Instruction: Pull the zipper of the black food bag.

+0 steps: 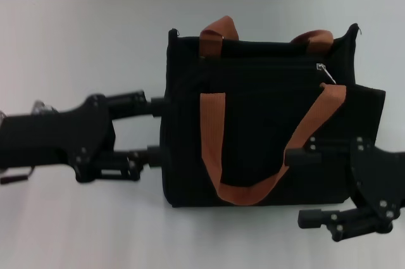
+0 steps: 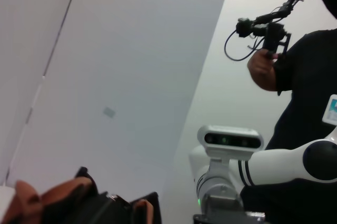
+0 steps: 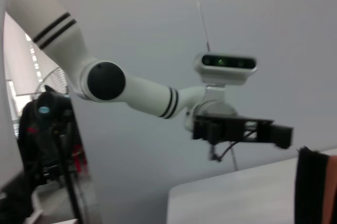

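Resting on a plain white worktop before a pale panelled wall, the black food bag bears no readable label; its silver zipper lies near the far right corner. The left claw spreads released against the bag's left side, the right claw released at its near right corner.

1. The scene is carried by a pale, plain white table, which is bounded at its far edge by a grey wall.
2. Directly on the table, the black food bag is seen, with its orange-brown handles uppermost.
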You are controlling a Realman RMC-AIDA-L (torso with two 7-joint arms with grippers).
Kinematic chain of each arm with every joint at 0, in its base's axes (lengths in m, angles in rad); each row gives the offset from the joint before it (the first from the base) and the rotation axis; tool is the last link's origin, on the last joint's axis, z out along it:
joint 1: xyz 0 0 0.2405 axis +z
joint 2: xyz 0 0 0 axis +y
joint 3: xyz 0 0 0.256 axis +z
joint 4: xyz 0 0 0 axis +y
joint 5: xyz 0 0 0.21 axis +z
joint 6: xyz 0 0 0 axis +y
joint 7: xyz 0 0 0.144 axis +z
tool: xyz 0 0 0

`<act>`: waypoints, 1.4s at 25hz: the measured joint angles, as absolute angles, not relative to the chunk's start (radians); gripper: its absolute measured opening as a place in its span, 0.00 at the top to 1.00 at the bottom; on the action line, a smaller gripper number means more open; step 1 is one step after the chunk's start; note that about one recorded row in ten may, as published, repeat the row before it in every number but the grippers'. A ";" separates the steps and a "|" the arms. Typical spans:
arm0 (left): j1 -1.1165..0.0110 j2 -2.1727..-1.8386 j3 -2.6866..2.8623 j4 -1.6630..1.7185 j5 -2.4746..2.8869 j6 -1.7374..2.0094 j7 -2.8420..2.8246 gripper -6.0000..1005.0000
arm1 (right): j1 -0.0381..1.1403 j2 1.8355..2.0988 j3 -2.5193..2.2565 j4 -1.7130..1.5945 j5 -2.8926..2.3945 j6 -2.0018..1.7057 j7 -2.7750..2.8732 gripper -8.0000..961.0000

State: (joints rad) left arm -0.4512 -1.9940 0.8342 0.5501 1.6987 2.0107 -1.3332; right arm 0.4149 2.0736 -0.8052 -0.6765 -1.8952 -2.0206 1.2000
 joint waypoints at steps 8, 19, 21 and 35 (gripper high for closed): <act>-0.433 -2.035 0.880 0.421 1.793 1.985 -1.149 0.20 | 0.378 2.056 -0.798 -0.539 -1.945 -1.979 1.025 0.14; -0.406 -2.063 0.884 0.399 1.858 1.871 -1.076 0.20 | 0.344 2.067 -0.808 -0.451 -1.963 -1.879 0.916 0.14; -0.406 -2.066 0.885 0.387 1.884 1.826 -1.055 0.20 | 0.343 2.067 -0.808 -0.447 -1.964 -1.872 0.909 0.14; -0.416 -2.062 0.900 0.378 1.899 1.819 -1.037 0.20 | 0.351 2.068 -0.802 -0.440 -1.964 -1.861 0.900 0.14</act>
